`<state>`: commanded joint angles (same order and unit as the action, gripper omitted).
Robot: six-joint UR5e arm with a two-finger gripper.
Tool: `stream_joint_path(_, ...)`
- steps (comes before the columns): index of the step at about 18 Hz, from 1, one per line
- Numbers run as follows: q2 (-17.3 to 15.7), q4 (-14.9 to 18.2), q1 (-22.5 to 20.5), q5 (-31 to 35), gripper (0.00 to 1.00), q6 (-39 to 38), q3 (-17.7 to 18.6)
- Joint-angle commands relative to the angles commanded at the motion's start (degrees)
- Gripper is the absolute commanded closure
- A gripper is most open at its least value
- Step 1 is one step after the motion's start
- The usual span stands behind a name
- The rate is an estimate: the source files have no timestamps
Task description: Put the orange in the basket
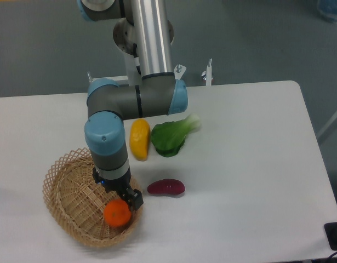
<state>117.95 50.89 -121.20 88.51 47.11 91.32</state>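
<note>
The orange (118, 213) is small, round and bright orange. It is inside the tan wicker basket (67, 200), at its right side near the rim. My gripper (121, 204) points down over the basket, right at the orange. Its dark fingers sit on the top and right of the fruit, and the wrist hides most of them. I cannot tell whether the fingers still grip the orange or have parted from it.
A purple sweet potato (166, 188) lies just right of the basket. An elongated yellow fruit (139, 139) and a green leafy vegetable (171, 137) lie behind it. The arm's grey links (136, 100) reach over the table's back left.
</note>
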Motion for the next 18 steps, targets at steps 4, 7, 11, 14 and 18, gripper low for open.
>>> stream_joint_path(4,-0.7,-0.52,0.0,-0.35,0.0,-0.09,-0.26)
stream_joint_path(7,-0.88,-3.42,-0.35,-0.35,0.0,-2.71,-0.18)
stream_joint_path(11,-0.62,-3.6,-1.93,0.7,0.0,-4.13,0.35)
stream_joint_path(14,-2.37,-3.43,-4.56,1.32,0.0,-3.78,0.26)
stream_joint_path(18,-2.81,-3.16,-7.38,6.58,0.0,-3.52,0.0)
